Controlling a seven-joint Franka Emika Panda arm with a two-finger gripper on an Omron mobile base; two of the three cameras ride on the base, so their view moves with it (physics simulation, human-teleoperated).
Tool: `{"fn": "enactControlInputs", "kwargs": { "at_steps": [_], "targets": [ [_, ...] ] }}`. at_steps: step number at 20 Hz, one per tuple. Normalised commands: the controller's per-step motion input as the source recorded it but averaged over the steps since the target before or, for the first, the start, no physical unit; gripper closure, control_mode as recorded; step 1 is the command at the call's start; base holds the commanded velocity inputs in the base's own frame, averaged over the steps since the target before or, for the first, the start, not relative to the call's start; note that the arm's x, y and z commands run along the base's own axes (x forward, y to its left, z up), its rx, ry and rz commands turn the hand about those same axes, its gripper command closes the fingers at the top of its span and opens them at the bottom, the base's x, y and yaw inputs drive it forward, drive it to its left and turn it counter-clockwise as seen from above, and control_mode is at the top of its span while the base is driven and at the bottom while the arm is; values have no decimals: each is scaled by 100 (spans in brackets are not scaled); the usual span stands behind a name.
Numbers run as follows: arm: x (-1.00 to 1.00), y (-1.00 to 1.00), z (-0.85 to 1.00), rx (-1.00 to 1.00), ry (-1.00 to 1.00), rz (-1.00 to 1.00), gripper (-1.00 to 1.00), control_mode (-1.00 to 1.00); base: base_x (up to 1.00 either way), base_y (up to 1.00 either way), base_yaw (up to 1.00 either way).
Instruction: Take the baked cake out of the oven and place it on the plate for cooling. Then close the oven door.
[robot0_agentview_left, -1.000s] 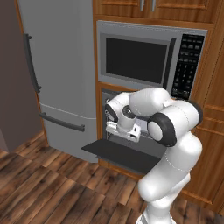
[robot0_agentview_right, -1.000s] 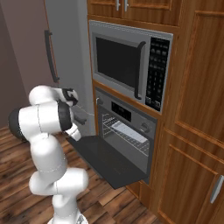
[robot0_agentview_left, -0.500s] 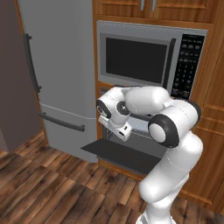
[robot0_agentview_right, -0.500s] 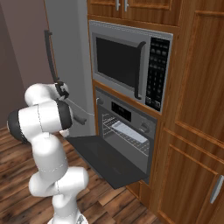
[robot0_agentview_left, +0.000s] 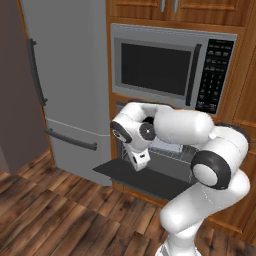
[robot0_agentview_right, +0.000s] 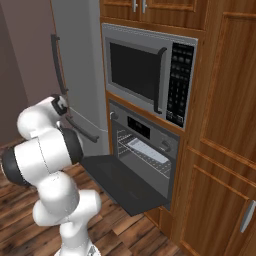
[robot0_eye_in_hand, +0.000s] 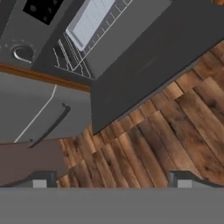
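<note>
We see the oven (robot0_agentview_right: 142, 150) at the centre of the right base view, below the microwave (robot0_agentview_right: 147, 75). Its oven door (robot0_agentview_right: 122, 182) hangs fully open, lying flat above the wooden floor (robot0_eye_in_hand: 166, 131). A pale flat tray (robot0_agentview_right: 146, 150) rests on the wire rack (robot0_eye_in_hand: 72, 54) inside, at the upper left of the hand view. Our gripper (robot0_eye_in_hand: 109, 179), at the bottom of the hand view, points down at the floorboards beside the door's edge, its jaws spread wide and holding nothing. The grey fridge (robot0_agentview_left: 65, 80) stands at left.
</note>
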Motion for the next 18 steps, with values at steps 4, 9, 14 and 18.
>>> {"fn": "enactControlInputs", "kwargs": {
  "at_steps": [4,9,14,18],
  "targets": [
    [-41,9,-9,-12,-4,-17,-100,-100,0,0,0],
    [-8,5,-47,-22,7,-1,-100,-100,0,0,0],
    [0,12,-19,-23,22,0,-100,-100,0,0,0],
    [-3,15,-19,-23,26,0,-100,-100,0,0,0]
  ]
}}
